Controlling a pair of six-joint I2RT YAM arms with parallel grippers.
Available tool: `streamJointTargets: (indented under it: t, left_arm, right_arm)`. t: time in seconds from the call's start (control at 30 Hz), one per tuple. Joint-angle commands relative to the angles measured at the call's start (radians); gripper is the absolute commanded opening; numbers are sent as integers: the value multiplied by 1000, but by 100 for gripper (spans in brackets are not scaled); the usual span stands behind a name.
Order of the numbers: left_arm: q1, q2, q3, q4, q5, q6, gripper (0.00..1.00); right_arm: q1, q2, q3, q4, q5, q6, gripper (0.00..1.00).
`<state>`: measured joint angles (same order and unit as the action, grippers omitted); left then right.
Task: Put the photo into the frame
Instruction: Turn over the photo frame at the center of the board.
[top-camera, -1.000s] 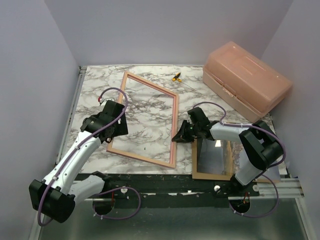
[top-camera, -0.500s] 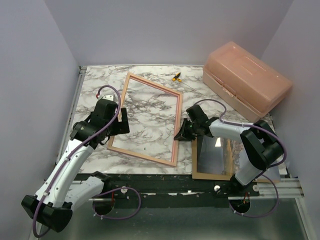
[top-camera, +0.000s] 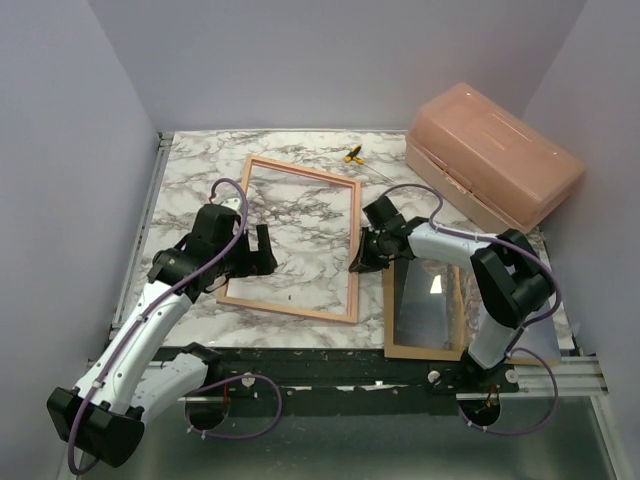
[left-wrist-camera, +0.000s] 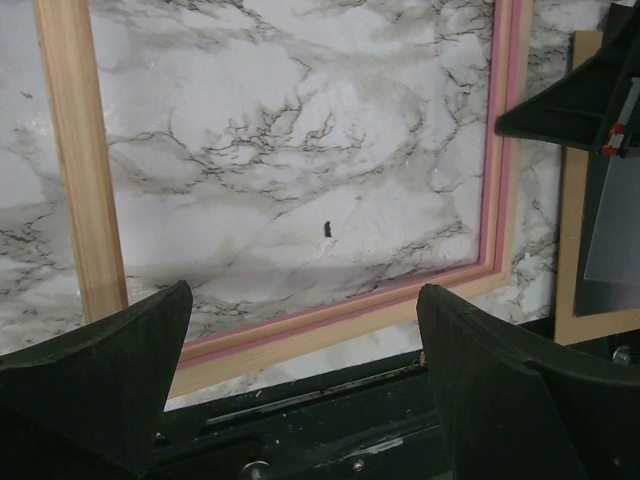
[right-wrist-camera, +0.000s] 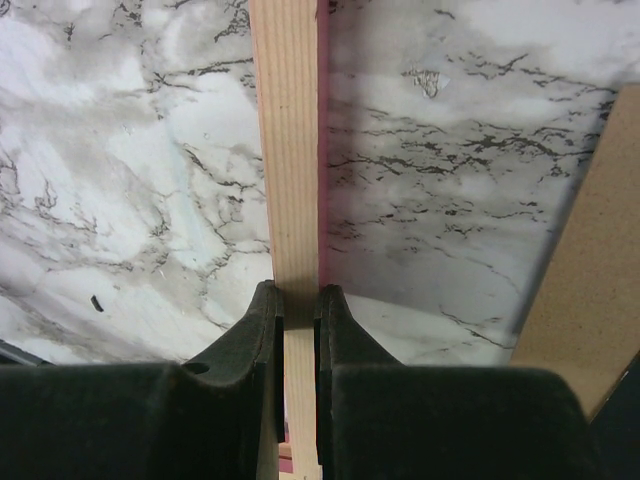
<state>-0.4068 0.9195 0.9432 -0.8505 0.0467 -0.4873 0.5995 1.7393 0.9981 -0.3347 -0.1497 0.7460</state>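
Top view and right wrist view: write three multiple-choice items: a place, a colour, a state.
1. Where does the salmon plastic box sit?
A. near left corner
B. far right of the table
C. table's centre

2. What colour edges the frame along its wooden rail?
A. green
B. blue
C. pink

3. The right pincer is:
A. shut on the frame's rail
B. open over the box
C. open, touching nothing

Key: B, it rests at the far right corner; C, a pink strip lines the rail; A, its fingers clamp the rail.
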Motion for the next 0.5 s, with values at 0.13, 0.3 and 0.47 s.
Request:
streamJointTargets:
  t: [0.13, 0.3, 0.47]
  left_arm:
    - [6, -76, -119, 166, 195, -66, 97]
    - [6, -81, -148, 185, 215, -77, 97]
    - [6, -90, -160, 185, 220, -71, 97]
  right_arm:
    - [-1, 98, 108, -107, 137, -89, 0]
    - [-1, 141, 179, -156, 166, -104, 0]
    - [-1, 171, 214, -170, 184, -114, 0]
